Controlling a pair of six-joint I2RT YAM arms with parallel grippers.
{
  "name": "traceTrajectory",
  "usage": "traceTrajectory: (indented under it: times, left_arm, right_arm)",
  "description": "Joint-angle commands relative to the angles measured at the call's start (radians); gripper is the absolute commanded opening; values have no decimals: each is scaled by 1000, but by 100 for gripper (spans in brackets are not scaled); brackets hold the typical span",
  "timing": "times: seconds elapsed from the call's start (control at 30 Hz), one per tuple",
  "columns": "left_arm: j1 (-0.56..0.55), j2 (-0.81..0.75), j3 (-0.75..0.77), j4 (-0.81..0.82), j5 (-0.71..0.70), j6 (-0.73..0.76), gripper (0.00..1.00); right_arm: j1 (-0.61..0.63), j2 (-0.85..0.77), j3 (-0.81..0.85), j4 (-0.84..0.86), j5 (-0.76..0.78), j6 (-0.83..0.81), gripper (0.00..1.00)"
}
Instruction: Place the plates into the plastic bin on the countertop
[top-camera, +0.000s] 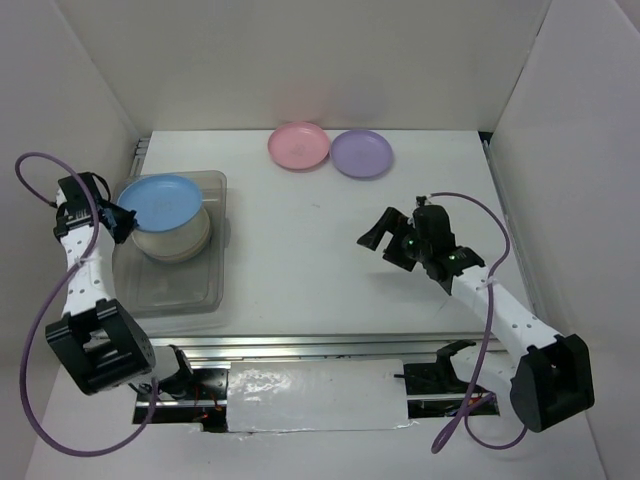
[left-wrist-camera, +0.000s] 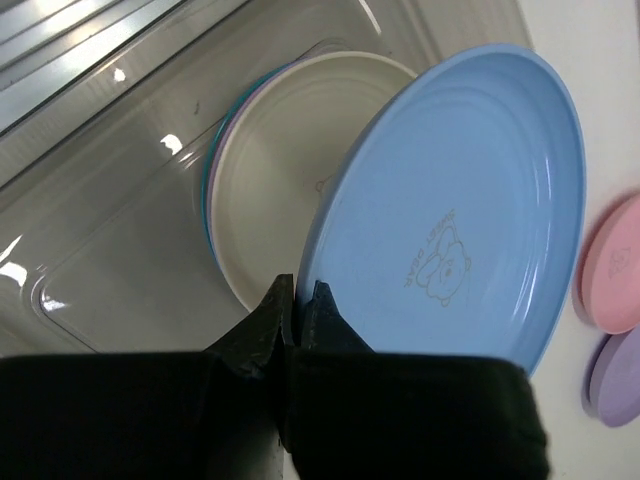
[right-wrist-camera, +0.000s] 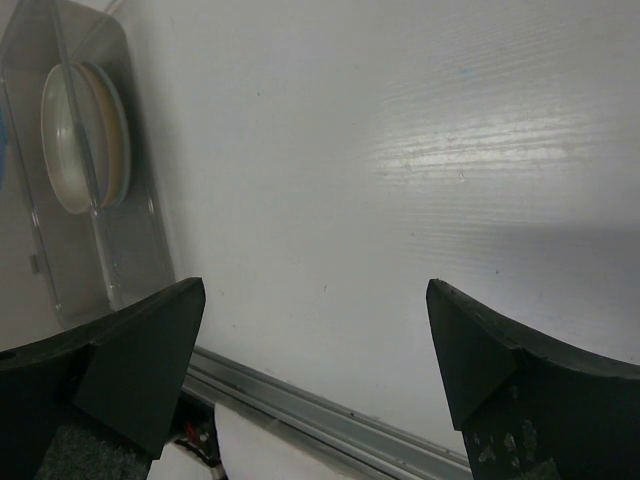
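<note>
Closest, the left gripper (left-wrist-camera: 297, 300) pinches the near rim of the blue plate (left-wrist-camera: 460, 210), its fingers (left-wrist-camera: 262, 325) narrow on the edge. The plate tilts up just beyond them, over the plastic bin (top-camera: 170, 295). Past the fingertips, a stack topped by the cream plate (left-wrist-camera: 290, 150) lies in the bin. The right gripper (top-camera: 386, 241) hangs spread wide, holding nothing, above the countertop (top-camera: 300, 250), with the bin well apart from its fingers. Far beyond both grippers, the pink plate (top-camera: 298, 145) and a purple plate (top-camera: 361, 153) lie side by side.

The blue plate (left-wrist-camera: 470, 200) is smooth satin plastic. The plastic bin (left-wrist-camera: 120, 180) is clear and glossy. The worktop (right-wrist-camera: 400, 150) is matt white and faintly grained. The rail (top-camera: 320, 345) at six o'clock is ribbed metal.
</note>
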Motion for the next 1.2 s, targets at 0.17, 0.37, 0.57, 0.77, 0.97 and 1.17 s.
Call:
traceTrajectory:
  times: [0.17, 0.37, 0.57, 0.77, 0.97, 1.17]
  left_arm:
    - [53, 161, 41, 55, 111, 40, 13]
    - [27, 76, 38, 44, 55, 33, 87]
    - [-50, -21, 127, -102, -134, 60, 99]
    - [-86, -162, 15, -62, 28, 210, 99]
    - [-240, -223, -97, -56, 78, 327, 99]
    - [-301, -323, -166, -16, 68, 337, 99]
  right_arm:
    - [-7, 22, -7, 94, -61, -36, 100]
    - [-3, 16, -1, 89, -49, -39, 100]
    - [-4, 56, 13, 103, -43, -36, 100]
    - [-78, 203, 105, 115, 184, 55, 100]
    - [-196, 643, 460, 106, 163, 139, 100]
    - [-220, 1036, 879, -6, 166, 145, 100]
